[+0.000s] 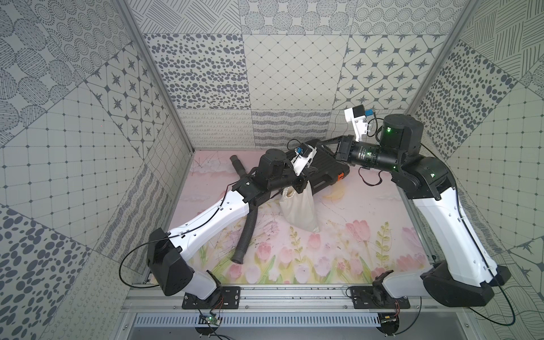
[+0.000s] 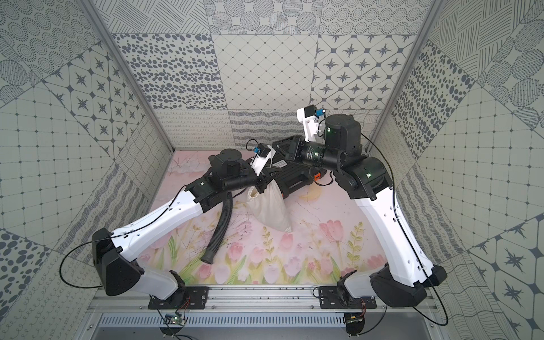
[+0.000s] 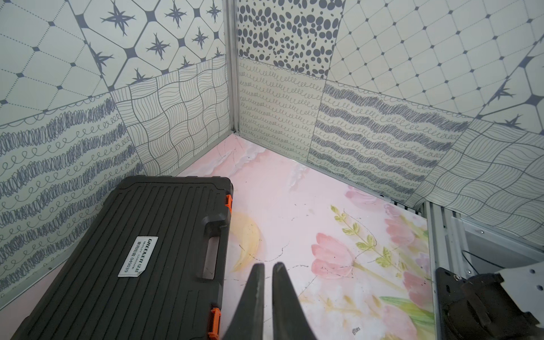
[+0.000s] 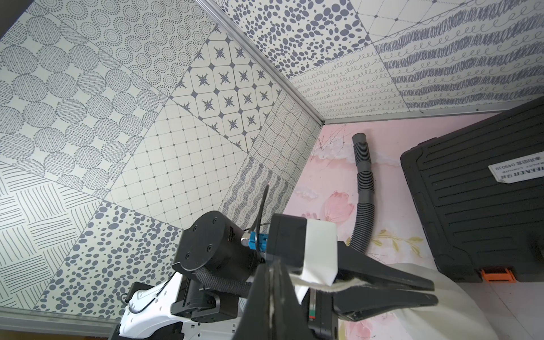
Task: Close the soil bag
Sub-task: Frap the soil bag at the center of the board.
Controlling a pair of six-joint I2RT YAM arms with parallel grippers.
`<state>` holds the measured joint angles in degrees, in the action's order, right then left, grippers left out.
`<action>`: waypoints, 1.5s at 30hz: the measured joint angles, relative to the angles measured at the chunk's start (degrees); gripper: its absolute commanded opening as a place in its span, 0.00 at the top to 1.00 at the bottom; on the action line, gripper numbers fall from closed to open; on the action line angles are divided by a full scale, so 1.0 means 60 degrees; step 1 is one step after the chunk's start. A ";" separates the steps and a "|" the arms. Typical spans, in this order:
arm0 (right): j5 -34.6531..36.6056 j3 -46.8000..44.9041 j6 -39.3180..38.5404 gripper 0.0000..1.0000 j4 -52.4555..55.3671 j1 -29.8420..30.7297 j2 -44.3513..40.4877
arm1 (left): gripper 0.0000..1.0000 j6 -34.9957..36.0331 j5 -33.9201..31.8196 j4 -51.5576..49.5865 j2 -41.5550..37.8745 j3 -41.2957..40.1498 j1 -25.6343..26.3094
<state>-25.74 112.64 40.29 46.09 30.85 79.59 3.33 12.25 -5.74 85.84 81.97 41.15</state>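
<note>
"Right wrist view first: what has each hand got?"

"The right hand [image 4: 272, 266] has its fingers pressed together on the pale cord [image 4: 353, 283], which runs across to the left hand [image 4: 435, 293]. That one is clamped too, deep between its fingers, on what looks like the bag's top edge where the cord comes out."

"And the bag itself?"

"In both top views the bag [image 1: 297, 212] [image 2: 270, 210] sits near the middle of the tabletop [image 1: 368, 223]. Its bottom rests there and one top corner is hoisted up into the left hand. The case [image 1: 326, 170] lies at its 12 o'clock, the hose [image 1: 248, 226] at its 9."

"So is it closed?"

"No. The ruffled mouth [image 1: 288, 194], at the bag's 10 o'clock corner, still gapes. I'd call the gripping done and the cinching barely begun."

"What's left, then?"

"By my reckoning, drawing the cord off toward 1 o'clock while the left hand anchors the cloth, until the gathers bunch tight. The left wrist view shows none of the bag, so I can't tell how firm that hold is."
</note>
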 measured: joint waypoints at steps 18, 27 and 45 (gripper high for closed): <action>-0.0124 0.0328 0.0000 1.00 0.1031 -0.0372 0.0262 | 0.94 0.0747 -0.0211 -0.0036 -0.0350 -0.0998 0.0000; -0.0022 0.1177 -0.0011 1.00 0.1461 -0.0987 0.0514 | 0.93 0.1162 -0.0528 0.0324 -0.0597 -0.1177 0.0011; -0.0036 0.2029 -0.0044 1.00 0.2295 -0.1727 0.0561 | 0.95 0.1734 -0.0597 0.0368 -0.0729 -0.1268 0.0011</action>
<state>-25.96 124.81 40.03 59.86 20.49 82.96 13.74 8.67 -3.53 81.47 74.37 41.21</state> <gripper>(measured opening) 0.076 0.061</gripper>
